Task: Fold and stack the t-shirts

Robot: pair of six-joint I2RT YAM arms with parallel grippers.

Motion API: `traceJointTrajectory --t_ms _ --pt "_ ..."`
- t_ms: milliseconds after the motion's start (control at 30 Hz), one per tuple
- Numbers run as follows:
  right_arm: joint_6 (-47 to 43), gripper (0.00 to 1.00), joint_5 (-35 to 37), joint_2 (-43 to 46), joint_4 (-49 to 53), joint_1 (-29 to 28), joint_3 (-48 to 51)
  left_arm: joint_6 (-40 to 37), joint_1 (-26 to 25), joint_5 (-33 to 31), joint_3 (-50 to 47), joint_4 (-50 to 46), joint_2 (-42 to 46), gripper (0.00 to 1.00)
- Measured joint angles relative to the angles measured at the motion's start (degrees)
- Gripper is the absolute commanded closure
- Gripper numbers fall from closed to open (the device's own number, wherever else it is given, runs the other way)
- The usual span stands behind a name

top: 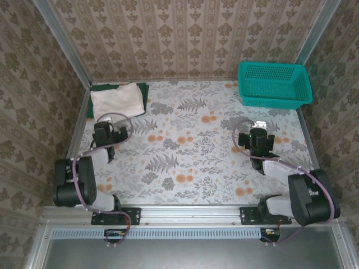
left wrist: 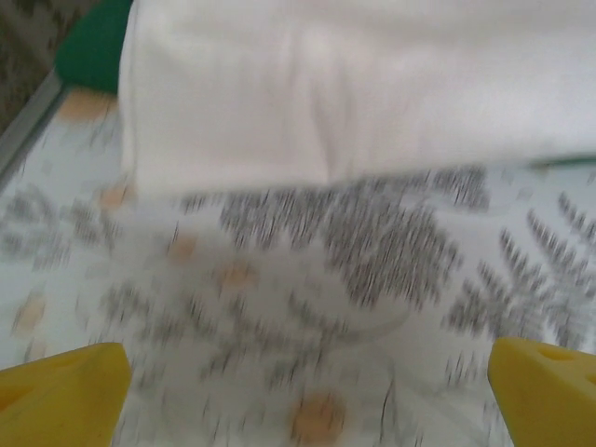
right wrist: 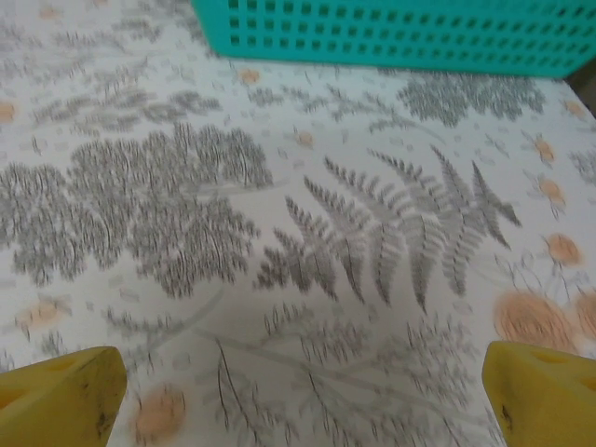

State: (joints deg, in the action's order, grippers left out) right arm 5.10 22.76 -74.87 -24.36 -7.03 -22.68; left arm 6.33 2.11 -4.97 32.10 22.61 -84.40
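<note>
The off-white t-shirt [top: 118, 100] lies folded at the table's far left, on top of the dark green t-shirt [top: 144, 89], whose edges show around it. In the left wrist view the off-white t-shirt [left wrist: 354, 84] spans the top, with a corner of the green t-shirt [left wrist: 93, 47] at the upper left. My left gripper [top: 109, 120] sits just in front of the stack, open and holding nothing; its yellow fingertips [left wrist: 60, 396] are wide apart over bare table. My right gripper [top: 259, 128] hovers open at mid-right, its fingertips [right wrist: 56, 396] also spread with nothing between them.
A teal plastic mesh basket [top: 275, 84] stands at the far right corner, and its near wall [right wrist: 391, 33] shows ahead of the right gripper. Patterned walls close in the table on three sides. The floral tablecloth [top: 185, 140] lies between the two arms.
</note>
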Motion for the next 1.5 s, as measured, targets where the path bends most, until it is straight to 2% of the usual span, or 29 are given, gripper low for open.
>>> traceJointTrajectory --t_ms 367,567,733,933,1500 --pt "-1.60 0.00 -4.68 -6.80 -18.14 3.23 -0.37 -3.72 0.44 3.52 -0.35 7.13 -1.14 0.00" --pt "-3.50 0.00 -8.11 -12.81 -30.88 2.58 6.54 -6.19 -3.93 0.15 -3.96 10.78 -0.46 0.00" --pt "-4.26 0.00 -8.68 -13.14 -31.41 2.10 5.09 -7.13 -4.61 -1.51 -3.96 13.29 -1.16 0.00" --pt "-2.93 0.01 -10.64 -13.16 -29.31 5.40 0.87 -7.13 -0.44 3.28 -3.96 14.14 -1.16 0.00" --pt "-2.32 0.01 -11.56 -13.16 -27.71 5.38 0.87 -7.48 -2.14 4.31 -3.96 14.32 -1.16 0.00"
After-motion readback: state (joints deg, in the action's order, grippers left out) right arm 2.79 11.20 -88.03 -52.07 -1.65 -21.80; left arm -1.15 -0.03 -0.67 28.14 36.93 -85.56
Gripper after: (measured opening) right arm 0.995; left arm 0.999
